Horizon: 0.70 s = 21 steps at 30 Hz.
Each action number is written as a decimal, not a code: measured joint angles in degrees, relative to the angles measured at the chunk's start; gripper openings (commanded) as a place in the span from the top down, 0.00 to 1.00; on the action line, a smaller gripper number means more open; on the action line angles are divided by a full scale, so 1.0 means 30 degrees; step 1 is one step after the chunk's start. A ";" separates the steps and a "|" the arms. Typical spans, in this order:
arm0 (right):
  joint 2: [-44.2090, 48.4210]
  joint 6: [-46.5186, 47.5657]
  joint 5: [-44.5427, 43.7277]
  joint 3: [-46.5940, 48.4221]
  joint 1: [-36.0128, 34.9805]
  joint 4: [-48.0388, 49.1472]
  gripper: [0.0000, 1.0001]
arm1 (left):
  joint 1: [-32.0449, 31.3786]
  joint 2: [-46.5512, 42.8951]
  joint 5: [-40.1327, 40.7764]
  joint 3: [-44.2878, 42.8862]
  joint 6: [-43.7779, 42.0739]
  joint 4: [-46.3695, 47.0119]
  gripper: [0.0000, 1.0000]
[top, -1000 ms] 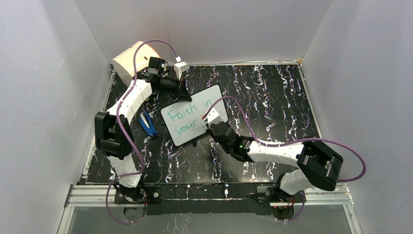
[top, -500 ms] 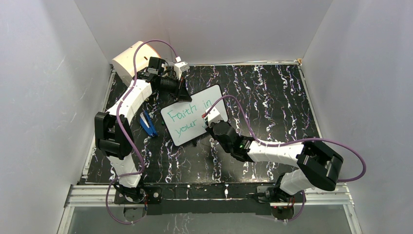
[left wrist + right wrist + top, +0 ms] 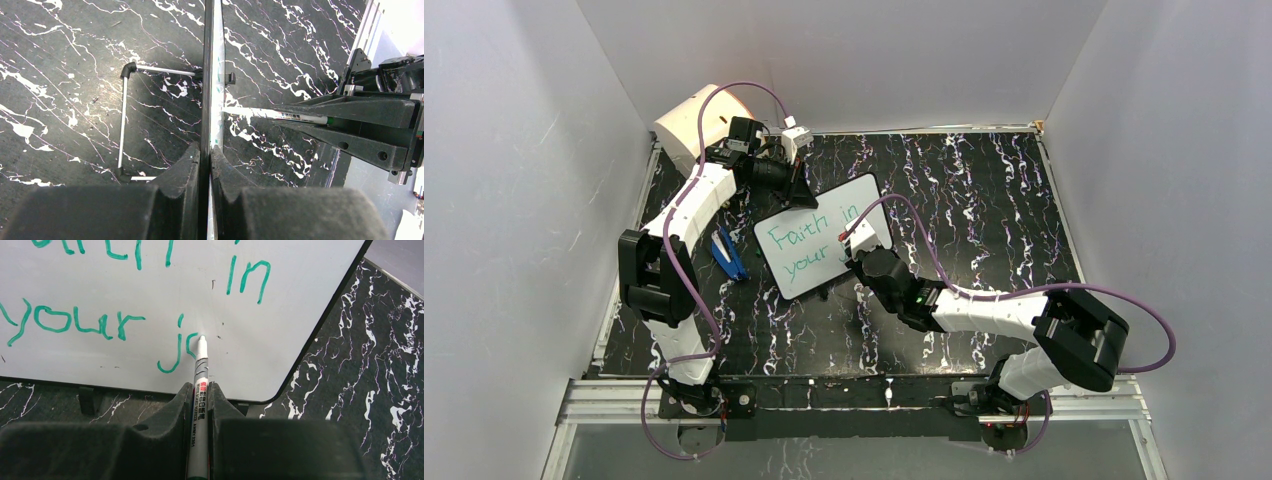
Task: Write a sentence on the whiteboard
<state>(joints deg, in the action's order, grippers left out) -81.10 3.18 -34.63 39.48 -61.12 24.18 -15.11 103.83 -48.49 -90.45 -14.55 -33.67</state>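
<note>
The whiteboard (image 3: 819, 235) stands tilted on the black marbled table, its white face (image 3: 280, 305) filling the right wrist view. The green sentence (image 3: 804, 240) reads "Faith in" over "your jo" (image 3: 75, 322). My left gripper (image 3: 799, 192) is shut on the board's top edge, seen edge-on in the left wrist view (image 3: 212, 90). My right gripper (image 3: 200, 390) is shut on a silver marker (image 3: 199, 405). Its tip touches the board at the last letter. The marker also shows from the side in the left wrist view (image 3: 280, 115).
A cream drum (image 3: 694, 125) sits at the back left corner. A blue object (image 3: 727, 252) lies left of the board. The board's wire stand (image 3: 124, 125) rests on the table behind it. Grey walls enclose three sides.
The marker tip has shifted slightly along the second line. The left arm and the board have not moved.
</note>
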 measured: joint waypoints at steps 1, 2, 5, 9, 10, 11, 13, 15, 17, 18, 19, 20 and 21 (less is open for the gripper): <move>0.0000 0.0007 0.0036 0.0000 0.0000 -0.0007 1.00 | 0.0000 0.0000 0.0000 0.0000 0.0000 0.0000 1.00; 0.0000 0.0015 0.0058 0.0000 0.0000 -0.0007 1.00 | 0.0000 0.0000 0.0000 0.0000 0.0007 0.0000 1.00; 0.0000 0.0015 0.0131 0.0000 0.0000 -0.0022 1.00 | 0.0000 0.0000 0.0007 0.0000 0.0007 0.0000 1.00; 0.0000 0.0015 0.0219 0.0000 0.0000 -0.0036 1.00 | 0.0000 0.0000 0.0007 0.0000 0.0007 0.0000 1.00; 0.0000 0.0015 0.0233 0.0000 0.0007 -0.0029 1.00 | 0.0000 0.0000 0.0007 0.0000 0.0007 0.0000 1.00; 0.0000 0.0015 0.0233 0.0000 0.0015 -0.0036 1.00 | 0.0000 0.0000 0.0015 0.0000 0.0007 0.0000 1.00; 0.0000 0.0015 0.0233 0.0000 0.0015 -0.0029 1.00 | 0.0000 0.0000 0.0015 0.0000 0.0000 0.0000 1.00; 0.0000 0.0015 0.0233 0.0000 0.0015 -0.0036 1.00 | 0.0000 0.0000 0.0015 0.0000 0.0000 0.0000 1.00; 0.0000 0.0015 0.0240 0.0007 0.0015 -0.0036 1.00 | 0.0000 0.0000 0.0015 0.0000 0.0000 0.0000 1.00; 0.0000 0.0015 0.0240 0.0007 0.0015 -0.0036 1.00 | 0.0000 0.0000 0.0015 0.0000 0.0007 0.0000 1.00; 0.0000 0.0015 0.0248 0.0015 0.0015 -0.0044 1.00 | 0.0000 0.0000 0.0015 0.0000 0.0007 0.0000 1.00; 0.0000 0.0015 0.0248 0.0015 0.0015 -0.0044 1.00 | 0.0000 0.0000 0.0015 0.0000 0.0007 0.0000 1.00; 0.0000 0.0015 0.0248 0.0015 0.0015 -0.0044 1.00 | 0.0000 0.0000 0.0015 0.0000 0.0000 0.0000 1.00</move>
<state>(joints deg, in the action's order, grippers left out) -81.10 3.22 -33.89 39.53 -61.08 24.05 -15.11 103.83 -48.45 -90.45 -14.55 -33.67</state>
